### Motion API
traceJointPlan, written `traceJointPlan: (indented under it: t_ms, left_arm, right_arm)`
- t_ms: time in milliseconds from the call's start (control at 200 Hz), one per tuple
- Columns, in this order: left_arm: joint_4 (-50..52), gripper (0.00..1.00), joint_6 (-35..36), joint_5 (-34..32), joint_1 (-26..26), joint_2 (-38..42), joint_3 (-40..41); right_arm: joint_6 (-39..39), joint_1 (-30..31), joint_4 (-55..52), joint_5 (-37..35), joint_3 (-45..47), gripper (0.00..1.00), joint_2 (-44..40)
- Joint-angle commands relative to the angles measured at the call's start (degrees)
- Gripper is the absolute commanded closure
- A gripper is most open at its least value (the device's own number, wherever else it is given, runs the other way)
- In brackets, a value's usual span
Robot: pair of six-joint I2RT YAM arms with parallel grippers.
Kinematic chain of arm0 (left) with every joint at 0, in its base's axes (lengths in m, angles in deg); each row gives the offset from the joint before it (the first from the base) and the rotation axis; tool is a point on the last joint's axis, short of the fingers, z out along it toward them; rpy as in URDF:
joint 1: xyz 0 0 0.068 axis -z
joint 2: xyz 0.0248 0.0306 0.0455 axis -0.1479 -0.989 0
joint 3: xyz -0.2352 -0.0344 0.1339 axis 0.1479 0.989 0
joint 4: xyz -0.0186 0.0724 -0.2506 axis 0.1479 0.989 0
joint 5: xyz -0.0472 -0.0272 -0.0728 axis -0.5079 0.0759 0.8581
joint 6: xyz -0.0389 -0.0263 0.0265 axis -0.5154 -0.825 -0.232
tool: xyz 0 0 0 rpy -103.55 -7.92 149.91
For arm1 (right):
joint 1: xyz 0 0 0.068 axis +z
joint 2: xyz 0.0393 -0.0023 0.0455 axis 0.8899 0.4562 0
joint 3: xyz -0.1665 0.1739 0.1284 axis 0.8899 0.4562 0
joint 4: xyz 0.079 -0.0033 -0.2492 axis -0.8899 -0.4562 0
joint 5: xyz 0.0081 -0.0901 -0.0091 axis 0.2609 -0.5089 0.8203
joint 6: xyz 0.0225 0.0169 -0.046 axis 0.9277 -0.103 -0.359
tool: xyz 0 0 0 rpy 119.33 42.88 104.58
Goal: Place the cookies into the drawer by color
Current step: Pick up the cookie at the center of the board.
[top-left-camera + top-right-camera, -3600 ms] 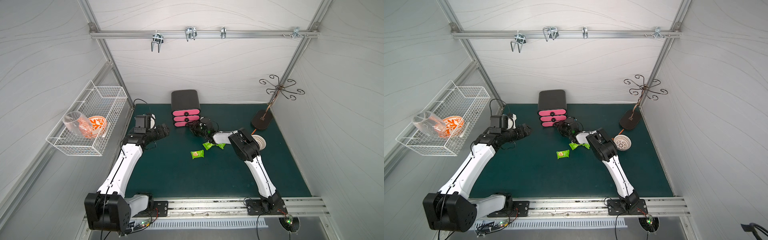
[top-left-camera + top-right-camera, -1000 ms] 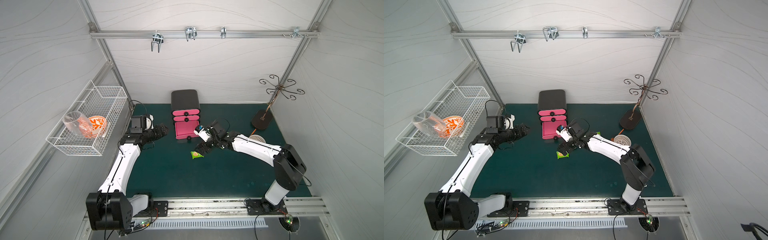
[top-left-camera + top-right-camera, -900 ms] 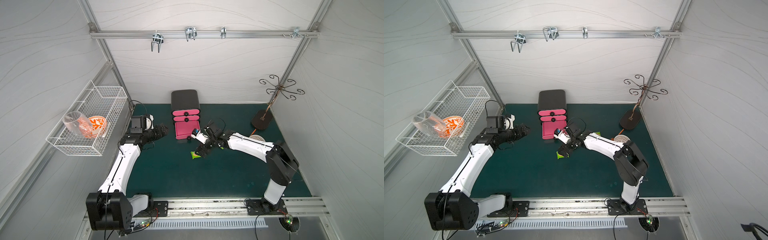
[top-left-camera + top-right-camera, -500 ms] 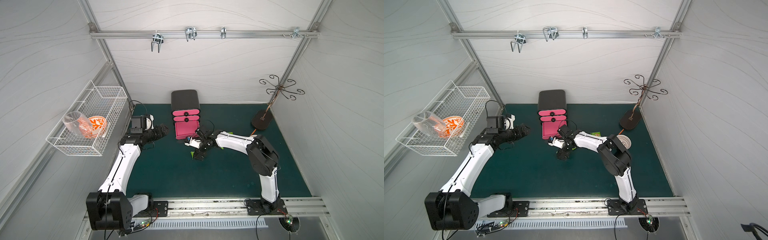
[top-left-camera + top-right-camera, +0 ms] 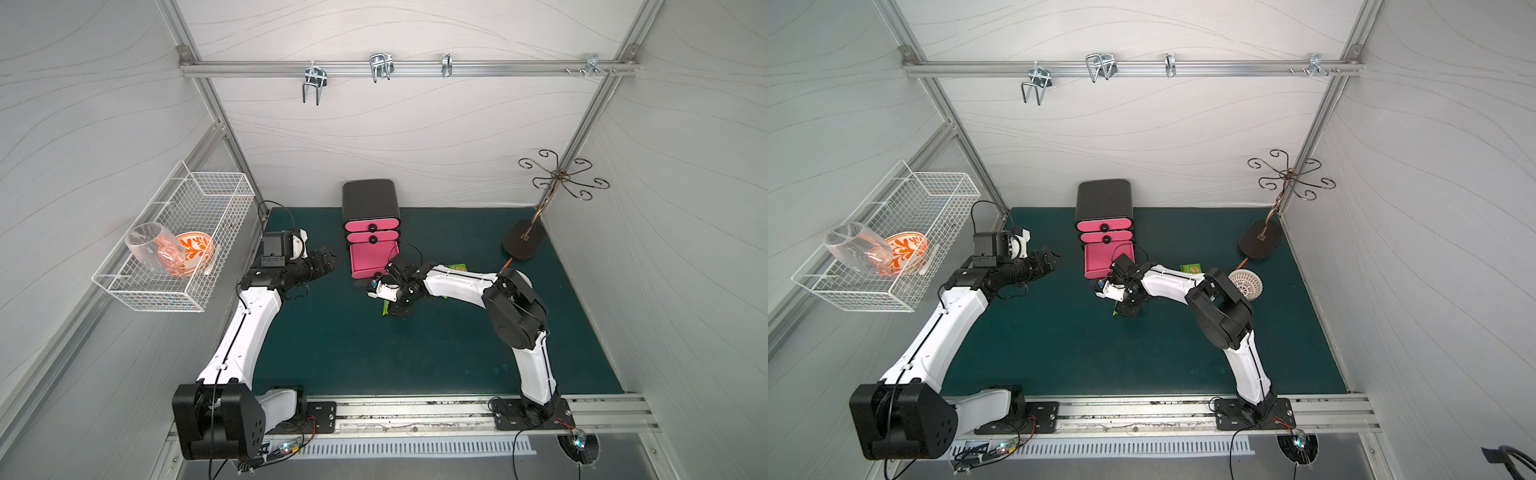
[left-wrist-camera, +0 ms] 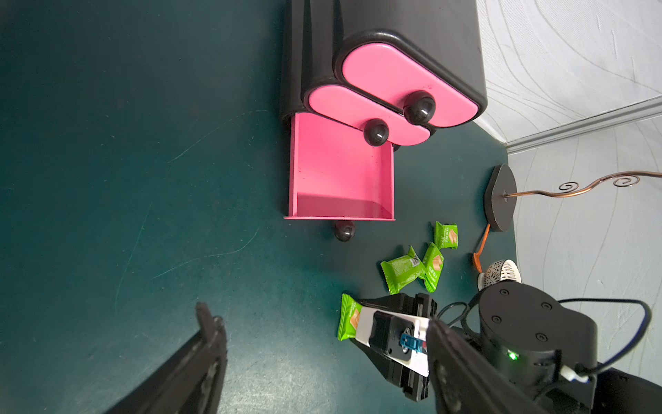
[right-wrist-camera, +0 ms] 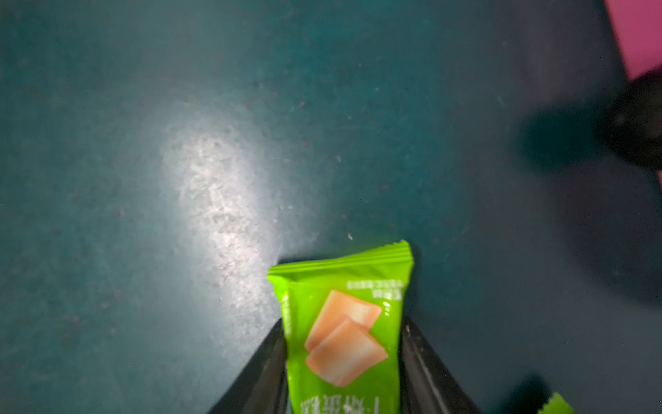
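Right gripper [image 7: 343, 331]: both black fingers [image 7: 268, 358] press against the long edges of a green cookie packet [image 7: 344, 304], so I read it as clamped on that packet. The packet lies flat on the dark green mat [image 7: 143, 179], with its crimped end sticking out past the fingertips. It's bright green with a zigzag seal and a picture of two pale tan biscuit squares. The white print is too blurred to read.

In a top view only a sliver of this packet [image 5: 386, 308] shows under the downward-pointing gripper. It sits on the mat just in front of the pulled-out bottom drawer [image 5: 368, 259], near that drawer's black knob [image 6: 344, 230].

Left gripper [image 6: 318, 319]: fingers [image 6: 211, 344] spread wide, gripping nothing and touching nothing. It hangs above the mat, well off to the left of the drawer cabinet [image 5: 370, 199], aimed toward it.

The cabinet is black with rounded corners and stands at the back of the mat. The bottom drawer shows its pink floor, and the two pink fronts above it look shut.

Three more green packets [image 6: 401, 274] lie on the mat near the right arm, two touching and one just beside them. A white perforated strainer [image 6: 499, 272] with an orange handle sits beyond them.
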Motion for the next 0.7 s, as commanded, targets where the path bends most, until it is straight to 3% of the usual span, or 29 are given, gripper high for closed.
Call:
traceJointPlan:
  t_ms: [0, 140, 430, 695]
  left_arm:
    - [-1.8, 0.12, -0.1, -0.2, -0.3, -0.2, -0.4]
    - [-1.8, 0.12, -0.1, -0.4, -0.2, -0.1, -0.4]
    - [-1.6, 0.12, -0.4, -0.6, -0.3, -0.1, -0.5]
    - [-1.5, 0.12, -0.3, -0.9, -0.2, 0.5, -0.5]
  right_arm:
    - [1.7, 1.5, -1.1, -4.6, 3.4, 0.56, -2.0]
    - [5.8, 2.3, 3.1, -6.6, 6.3, 0.63, -6.5]
    - [26.2, 0.8, 13.5, -8.7, 6.8, 0.63, -17.4]
    - [39.9, -2.4, 14.9, -17.4, -1.4, 0.63, -12.3]
